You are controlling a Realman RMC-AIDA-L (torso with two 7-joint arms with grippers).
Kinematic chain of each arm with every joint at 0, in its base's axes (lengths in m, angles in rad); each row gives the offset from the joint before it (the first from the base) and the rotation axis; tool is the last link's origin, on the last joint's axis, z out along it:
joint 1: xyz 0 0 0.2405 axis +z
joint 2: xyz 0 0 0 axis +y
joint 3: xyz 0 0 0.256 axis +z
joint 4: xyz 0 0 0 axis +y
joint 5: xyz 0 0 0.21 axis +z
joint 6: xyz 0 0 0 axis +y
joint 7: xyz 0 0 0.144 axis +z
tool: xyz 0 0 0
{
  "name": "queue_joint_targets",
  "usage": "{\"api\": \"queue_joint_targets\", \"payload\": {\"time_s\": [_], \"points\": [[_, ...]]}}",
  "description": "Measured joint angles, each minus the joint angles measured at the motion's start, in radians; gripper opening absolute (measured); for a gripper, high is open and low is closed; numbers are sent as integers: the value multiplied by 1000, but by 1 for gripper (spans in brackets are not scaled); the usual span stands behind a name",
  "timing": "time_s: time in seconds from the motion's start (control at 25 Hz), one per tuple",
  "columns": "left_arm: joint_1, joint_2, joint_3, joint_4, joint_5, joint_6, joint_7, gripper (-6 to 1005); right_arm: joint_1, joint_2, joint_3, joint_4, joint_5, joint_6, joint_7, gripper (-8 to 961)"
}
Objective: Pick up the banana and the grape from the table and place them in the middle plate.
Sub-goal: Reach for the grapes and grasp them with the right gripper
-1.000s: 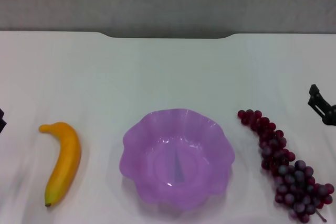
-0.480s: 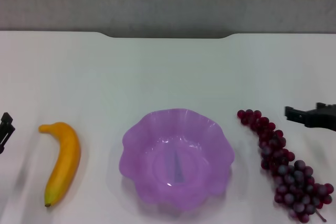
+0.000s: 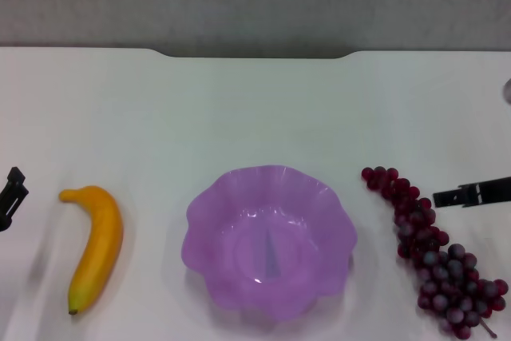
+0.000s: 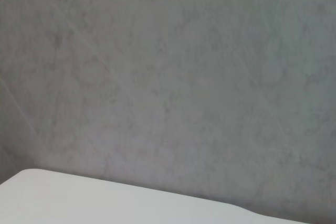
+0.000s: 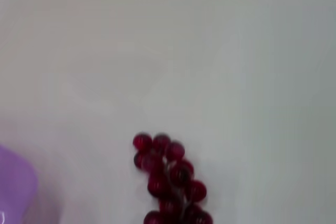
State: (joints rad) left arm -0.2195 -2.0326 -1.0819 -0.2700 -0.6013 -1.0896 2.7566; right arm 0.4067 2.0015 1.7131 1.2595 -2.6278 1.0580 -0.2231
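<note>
Nothing is placed yet: the middle plate (image 3: 270,239) sits empty, the banana (image 3: 94,245) left of it, the grape (image 3: 431,253) right. The left pincer (image 3: 11,194) is apparently beyond the banana, its state cannot be told; the right pincer (image 3: 469,194) is open, beside the grape.

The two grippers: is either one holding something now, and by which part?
Nothing is held. The banana and the grape lie on the table; the left gripper and right gripper are beside them, apart.

The white table (image 3: 255,109) carries 3 things: the banana (image 3: 96,245), the middle plate (image 3: 270,241) and the grape (image 3: 431,253), which lies just beside the right gripper (image 3: 471,194).
</note>
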Motion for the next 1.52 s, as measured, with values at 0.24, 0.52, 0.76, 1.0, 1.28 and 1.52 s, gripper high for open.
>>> {"api": "queue_joint_targets", "payload": {"time_s": [0.24,0.52,0.76,1.0,1.28,1.52], "points": [[0,-1,-4,0,0,1,0,908,46,1,-81,-154,86,-83,-18,856],[-4,-1,-5,0,0,1,0,908,79,2,-188,-239,163,-140,-27,840],[-4,-1,-4,0,0,0,0,908,83,0,-191,-256,177,-136,-33,828],[-4,-1,-7,0,0,-3,0,909,82,-1,-192,-260,167,-134,-32,815],[-5,-1,-9,0,0,-7,0,909,81,-3,-187,-272,162,-124,-33,725],[-4,-1,-8,0,0,-7,0,908,79,-4,-185,-268,148,-124,-33,566]]}}
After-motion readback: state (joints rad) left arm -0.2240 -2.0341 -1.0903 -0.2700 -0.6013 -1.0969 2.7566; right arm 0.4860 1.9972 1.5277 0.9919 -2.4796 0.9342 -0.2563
